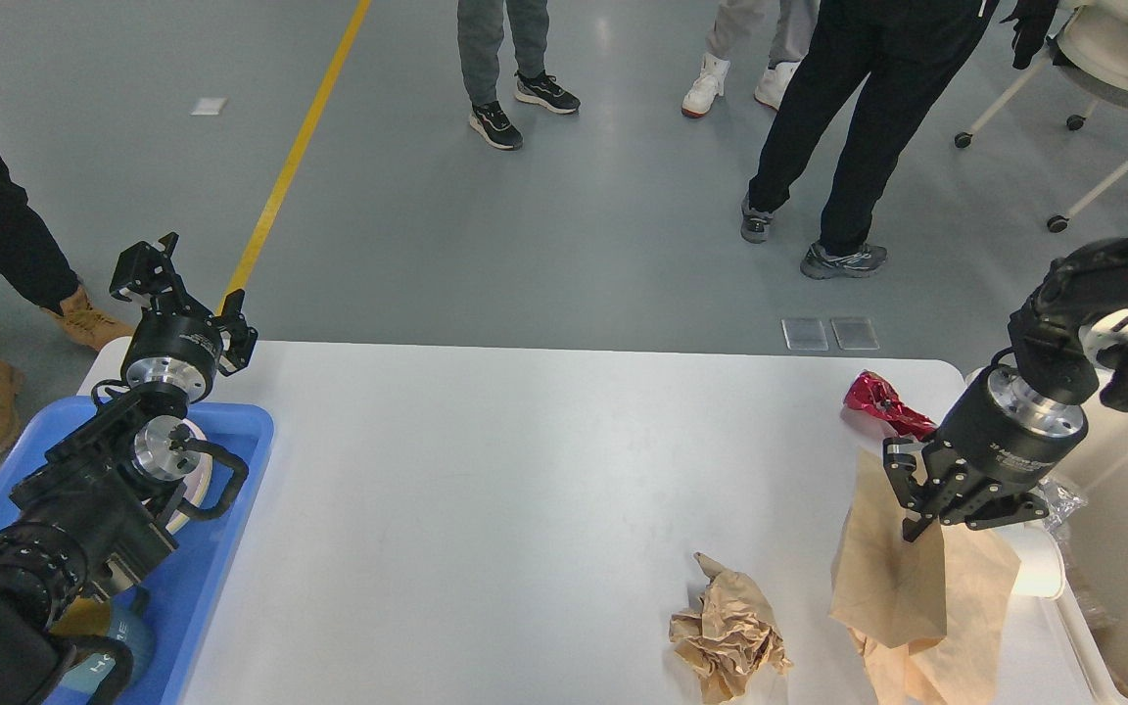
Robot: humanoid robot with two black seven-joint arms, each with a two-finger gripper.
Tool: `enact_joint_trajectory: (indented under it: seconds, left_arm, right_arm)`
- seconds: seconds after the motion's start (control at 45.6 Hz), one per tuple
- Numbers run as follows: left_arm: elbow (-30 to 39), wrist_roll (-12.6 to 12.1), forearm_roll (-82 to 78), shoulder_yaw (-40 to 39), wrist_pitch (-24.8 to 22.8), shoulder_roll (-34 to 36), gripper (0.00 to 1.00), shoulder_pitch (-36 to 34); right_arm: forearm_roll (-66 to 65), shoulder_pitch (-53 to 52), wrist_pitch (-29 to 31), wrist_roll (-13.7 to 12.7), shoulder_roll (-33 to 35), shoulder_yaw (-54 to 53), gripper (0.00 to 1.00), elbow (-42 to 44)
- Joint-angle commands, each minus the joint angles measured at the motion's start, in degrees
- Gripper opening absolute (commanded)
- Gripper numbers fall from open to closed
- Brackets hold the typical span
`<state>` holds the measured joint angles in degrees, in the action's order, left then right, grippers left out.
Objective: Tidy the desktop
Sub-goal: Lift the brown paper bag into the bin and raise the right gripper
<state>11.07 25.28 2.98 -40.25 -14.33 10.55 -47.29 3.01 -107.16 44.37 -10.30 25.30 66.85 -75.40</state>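
My right end effector (931,499) is clamped on a paper bag (902,578), dangling over the worktop's (525,490) right edge; left end effector (177,284) gapes empty.

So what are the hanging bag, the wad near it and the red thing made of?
Bag: tan kraft paper by the look, matte, creased, limp under the right gripper. Wad: seemingly the same paper, crumpled. Red thing: probably a crushed metal can, glossy, dented.
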Motion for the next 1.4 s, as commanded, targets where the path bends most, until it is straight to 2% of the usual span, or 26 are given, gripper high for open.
enact_joint_trajectory:
  seconds: [0.0,0.285,0.592,0.68,0.789,1.074,1.096,1.14,1.228,1.25,1.381]
  left_arm:
    - [0.0,-0.1,0.0,0.0,0.0,0.0,0.96,0.0]
    - [0.0,0.0,0.0,0.0,0.0,0.0,0.96,0.0]
    - [0.0,0.0,0.0,0.0,0.0,0.0,0.96,0.0]
    - [0.0,0.0,0.0,0.0,0.0,0.0,0.96,0.0]
    - [0.0,0.0,0.0,0.0,0.0,0.0,0.96,0.0]
    - [0.0,-0.1,0.0,0.0,0.0,0.0,0.96,0.0]
    - [0.0,0.0,0.0,0.0,0.0,0.0,0.96,0.0]
    - [0.0,0.0,0.0,0.0,0.0,0.0,0.96,0.0]
    - [0.0,0.0,0.0,0.0,0.0,0.0,0.96,0.0]
    - [0.0,0.0,0.0,0.0,0.0,0.0,0.96,0.0]
    - [0.0,0.0,0.0,0.0,0.0,0.0,0.96,0.0]
  right_arm:
    - [0.2,-6.4,4.5,0.0,0.9,0.3,0.0,0.2]
    - [1.3,-16.2,4.6,0.2,2.9,0.1,0.0,2.4]
    - [5.2,-14.8,2.3,0.2,6.2,0.9,0.0,14.4]
    - [5.3,-9.5,-1.8,0.2,8.0,0.8,0.0,19.5]
    - [5.3,-0.7,-9.7,0.2,10.9,0.7,0.0,26.3]
    - [5.2,21.0,-24.7,0.2,15.6,-3.4,0.0,35.2]
    - [5.2,23.3,-26.1,0.2,15.6,-3.7,0.07,36.3]
    - [5.2,28.0,-29.3,0.2,15.4,-4.4,0.31,38.7]
    - [5.2,35.9,-35.7,0.3,13.9,-5.5,0.97,44.1]
    - [5.2,37.5,-36.5,0.3,13.1,-5.9,1.0,45.2]
    - [5.2,43.7,-37.8,0.3,11.3,-7.8,1.0,46.7]
